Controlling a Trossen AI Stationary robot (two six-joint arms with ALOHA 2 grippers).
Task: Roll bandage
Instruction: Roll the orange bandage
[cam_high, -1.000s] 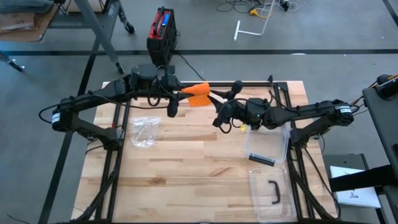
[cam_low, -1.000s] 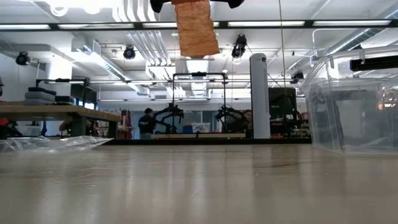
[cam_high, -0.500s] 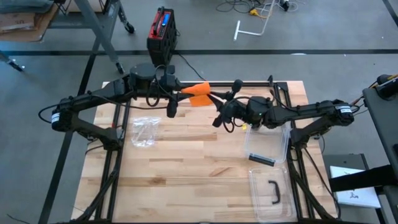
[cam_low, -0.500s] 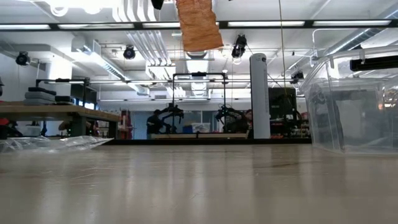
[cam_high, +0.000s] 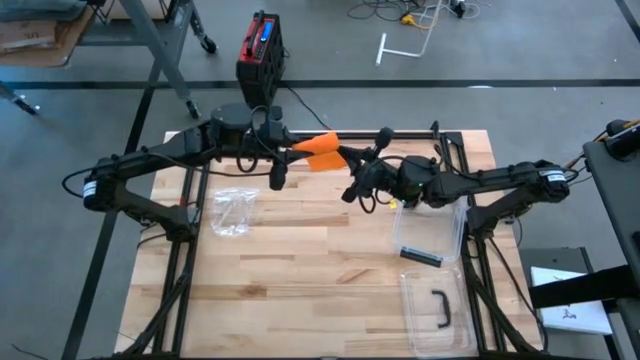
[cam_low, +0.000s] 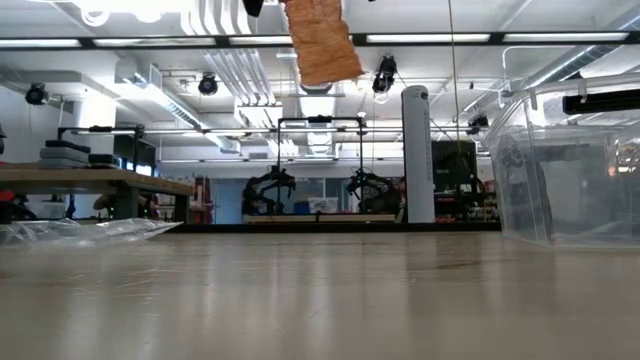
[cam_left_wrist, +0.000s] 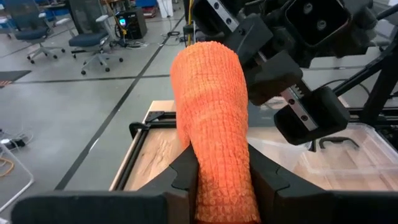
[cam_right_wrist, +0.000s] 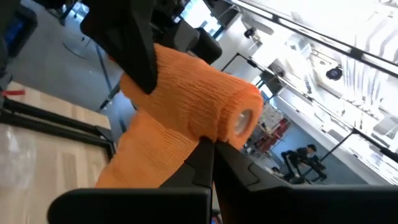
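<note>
left claw (cam_left_wrist: 217, 180) grips the orange bandage (cam_high: 318, 152) roll aloft over the far table (cam_high: 300, 260); right claw (cam_right_wrist: 208, 163) pinches its edge clenched, turning it for winding, loose end hanging free.

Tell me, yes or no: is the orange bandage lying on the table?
No: in the low view the bandage hangs well above the table, with clear space beneath it.

Orange crinkled bandage (cam_high: 318, 151), partly rolled, loose tail hanging, held up off my counter (cam_high: 300, 270), gripped by my left hand (cam_high: 285, 152) and right hand (cam_high: 347, 157)
</note>
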